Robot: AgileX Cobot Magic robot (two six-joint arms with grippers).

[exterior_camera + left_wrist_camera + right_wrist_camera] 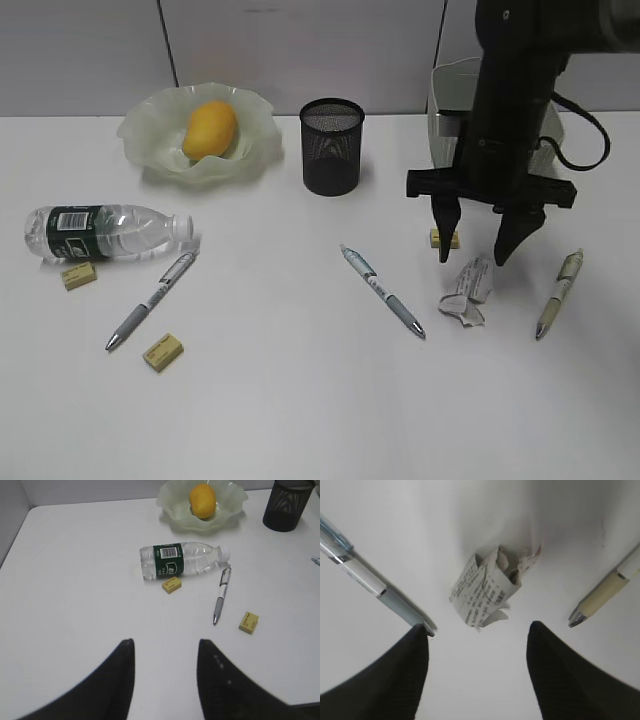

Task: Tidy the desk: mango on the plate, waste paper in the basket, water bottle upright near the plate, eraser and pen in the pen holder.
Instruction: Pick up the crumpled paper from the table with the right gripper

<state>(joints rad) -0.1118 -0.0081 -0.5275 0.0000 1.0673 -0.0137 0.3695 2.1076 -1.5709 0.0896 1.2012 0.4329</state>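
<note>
Exterior view: the right gripper (478, 255) is seen w/ jaws apart and nothing held, hung over the waste paper (468, 291), which lies on the desk (300, 400) btwn two pens; the basket (444, 100) is partly hidden behind the arm. The mango (209, 129) is set in the plate (150, 135), the water bottle (100, 233) is lying on its side nr an eraser (79, 276), and the pen holder (332, 146) is stood beside the plate. The left gripper (165, 652) is shown w/ jaws apart, empty, above bare desk.
</note>
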